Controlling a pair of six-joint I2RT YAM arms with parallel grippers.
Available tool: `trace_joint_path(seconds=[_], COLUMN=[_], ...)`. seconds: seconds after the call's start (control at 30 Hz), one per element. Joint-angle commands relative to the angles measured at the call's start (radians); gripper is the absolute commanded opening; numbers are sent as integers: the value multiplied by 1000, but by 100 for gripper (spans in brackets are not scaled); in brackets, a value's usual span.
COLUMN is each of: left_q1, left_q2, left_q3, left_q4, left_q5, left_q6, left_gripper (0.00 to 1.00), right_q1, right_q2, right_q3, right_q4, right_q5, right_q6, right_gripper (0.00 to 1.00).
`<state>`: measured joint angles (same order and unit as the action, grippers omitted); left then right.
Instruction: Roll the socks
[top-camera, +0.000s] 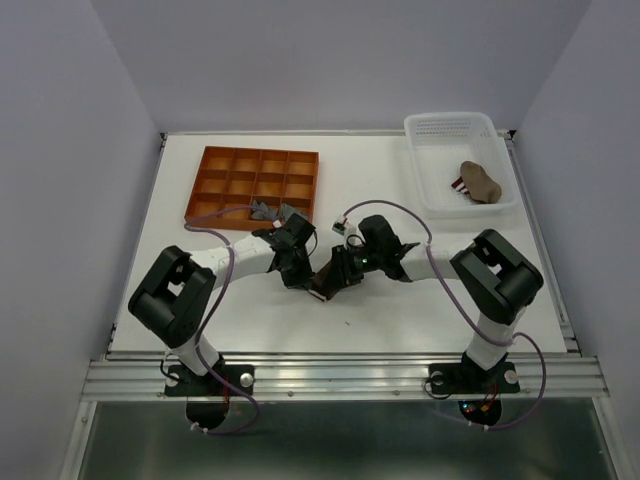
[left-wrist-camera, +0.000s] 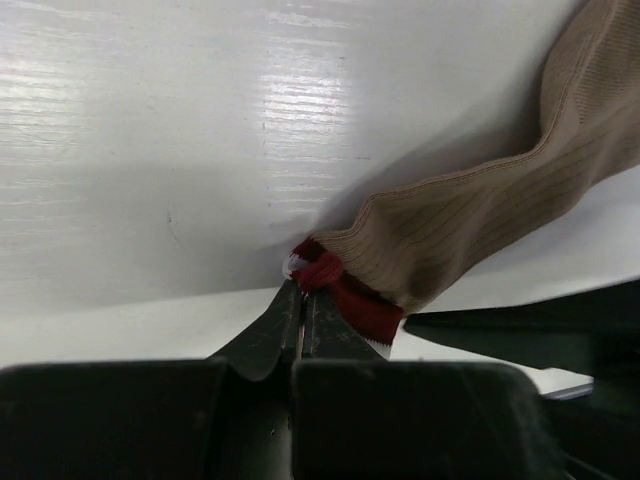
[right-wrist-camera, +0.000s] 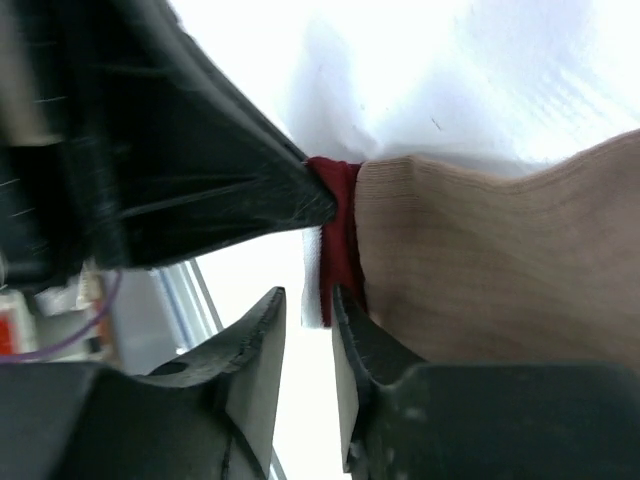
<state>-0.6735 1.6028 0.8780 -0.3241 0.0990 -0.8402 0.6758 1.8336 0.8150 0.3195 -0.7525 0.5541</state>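
The white table carries everything, and the 2 arms reach inward from its near edge so that their wrists meet just in front of centre, the left arm bent in from the left and the right arm from the right. An orange tray divided into compartments lies at the far left, and a white mesh basket stands at the far right. In the basket lies 1 rolled tan sock with a red-and-white striped part beside it. Grey socks lie crumpled in the tray's near right compartments. Between the wrists, a ribbed tan sock stretches over the table, its body rumpled. The left gripper is clenched on this sock's red cuff, fingertips pressed together on the fabric. The right gripper is released: a narrow gap shows between its fingers, with the cuff's white edge just past their tips.
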Motion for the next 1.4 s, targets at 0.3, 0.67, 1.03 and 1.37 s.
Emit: trace_joint_path(seconds=[0.3,0.67,1.03,1.37], left_q1=[-8,-11,-14,-12], left_q2=[100,157,163,158], left_q3=[167,243,269,282], left_q4=[-302,-440,-458,-471], left_q5=[77,97,105,91], left_q6=[142,196,187,184], left_gripper=[0,0,0,0], right_q1=[235,406,519,541], right_q2=[-267,-301,-217,-155], right_q3=[-34,-50,18,55], right_q4=[-126,-117,-169,-192], right_q5=[460,712,896,926], right_q6=[-413,-542,-637,-637], right_gripper=[37,36,36,25])
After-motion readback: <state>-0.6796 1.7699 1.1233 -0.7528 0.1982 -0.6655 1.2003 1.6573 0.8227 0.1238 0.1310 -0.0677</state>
